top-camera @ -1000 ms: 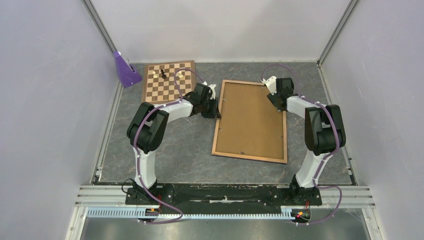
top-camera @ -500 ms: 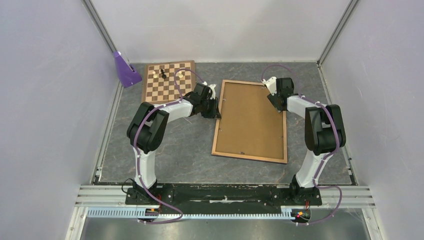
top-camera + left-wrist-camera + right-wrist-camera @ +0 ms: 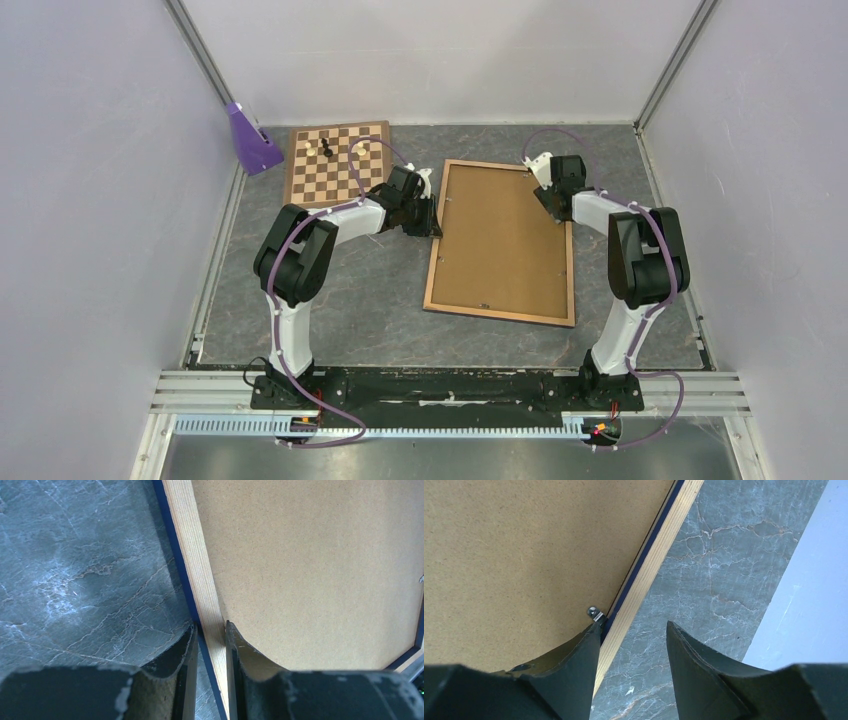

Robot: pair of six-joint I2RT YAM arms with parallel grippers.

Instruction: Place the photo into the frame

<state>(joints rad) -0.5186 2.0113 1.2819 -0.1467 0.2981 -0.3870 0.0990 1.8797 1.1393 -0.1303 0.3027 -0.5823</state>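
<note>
The frame [image 3: 433, 262] lies back-up on the table, light wood rails with a dark blue edge. A brown backing board [image 3: 503, 240] fills it. The photo is hidden. My left gripper [image 3: 433, 222] is shut on the frame's left rail [image 3: 192, 555], one finger outside over the table and one inside on the backing board [image 3: 310, 570]. My right gripper [image 3: 545, 203] stands open at the upper right rail [image 3: 659, 550]. Its left finger rests by a small metal clip [image 3: 595, 613] at the board's edge, and its right finger hangs over the table.
A chessboard [image 3: 335, 160] with a few pieces lies at the back left, just behind the left arm. A purple wedge-shaped object [image 3: 250, 138] stands at the left wall. White walls close in on three sides.
The right arm has shifted very slightly toward the frame. The left arm and the frame have not moved.
</note>
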